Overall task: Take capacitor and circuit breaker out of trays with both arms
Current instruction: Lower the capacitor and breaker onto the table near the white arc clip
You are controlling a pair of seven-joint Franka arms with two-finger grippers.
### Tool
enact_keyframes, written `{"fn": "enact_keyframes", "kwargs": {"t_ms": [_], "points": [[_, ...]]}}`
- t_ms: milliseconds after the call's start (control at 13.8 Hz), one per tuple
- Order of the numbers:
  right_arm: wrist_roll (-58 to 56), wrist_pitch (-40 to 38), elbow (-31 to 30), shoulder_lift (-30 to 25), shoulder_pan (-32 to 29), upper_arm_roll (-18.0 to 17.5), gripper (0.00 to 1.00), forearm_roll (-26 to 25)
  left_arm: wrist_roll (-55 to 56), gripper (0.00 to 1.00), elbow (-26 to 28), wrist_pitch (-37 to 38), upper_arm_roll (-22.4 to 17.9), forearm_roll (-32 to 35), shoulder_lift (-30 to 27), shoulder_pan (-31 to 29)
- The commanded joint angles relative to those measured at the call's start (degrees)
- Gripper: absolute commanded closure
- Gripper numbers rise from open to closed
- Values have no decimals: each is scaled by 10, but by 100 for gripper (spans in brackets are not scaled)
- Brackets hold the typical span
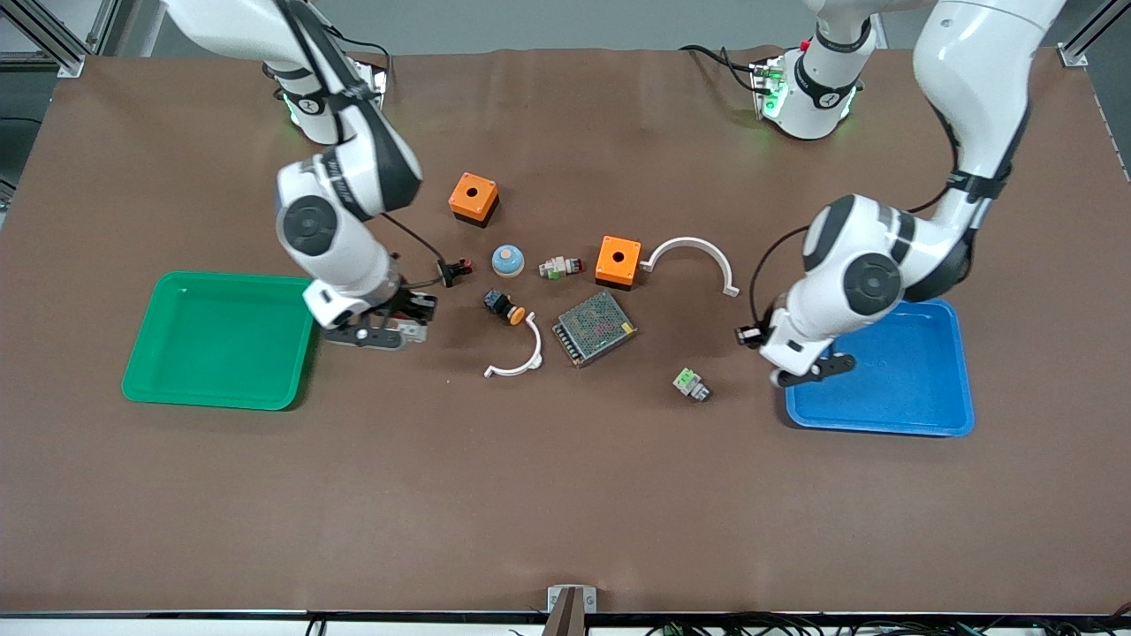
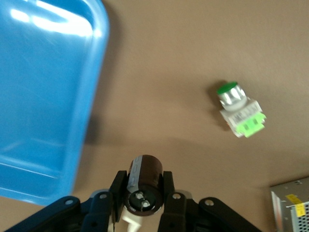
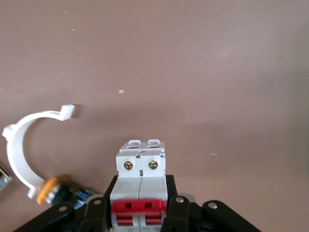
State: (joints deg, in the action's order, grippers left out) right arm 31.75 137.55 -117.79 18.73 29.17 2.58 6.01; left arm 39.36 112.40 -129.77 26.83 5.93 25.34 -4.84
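Note:
My left gripper [image 2: 145,193] is shut on the capacitor [image 2: 145,183], a dark brown stubby cylinder with pale marks on its end. In the front view this gripper [image 1: 795,375] hangs over the bare table at the edge of the blue tray [image 1: 901,380]; the capacitor is hidden there. My right gripper [image 3: 141,205] is shut on the breaker [image 3: 141,179], a white-grey block with red levers. In the front view this gripper [image 1: 402,329] holds the breaker [image 1: 412,330] over the table beside the green tray [image 1: 221,344].
Between the trays lie two orange boxes [image 1: 474,198] [image 1: 618,261], two white arcs [image 1: 692,256] [image 1: 521,358], a mesh power supply [image 1: 594,328], two green-and-white connectors [image 1: 690,384], an orange-capped black button [image 1: 504,306], a black-and-red push-button [image 1: 455,270] and a blue dome [image 1: 508,260].

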Motion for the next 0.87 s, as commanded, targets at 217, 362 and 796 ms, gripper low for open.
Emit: {"fn": "enact_keyframes", "kwargs": {"t_ms": [217, 362, 796], "points": [[101, 40, 65, 94, 45, 8, 100, 5, 103, 100, 48, -97, 2, 14, 35, 36], [107, 42, 75, 108, 56, 9, 100, 3, 130, 100, 46, -99, -1, 14, 44, 60], [124, 42, 86, 125, 66, 10, 99, -1, 134, 50, 39, -99, -3, 15, 68, 58]]}}
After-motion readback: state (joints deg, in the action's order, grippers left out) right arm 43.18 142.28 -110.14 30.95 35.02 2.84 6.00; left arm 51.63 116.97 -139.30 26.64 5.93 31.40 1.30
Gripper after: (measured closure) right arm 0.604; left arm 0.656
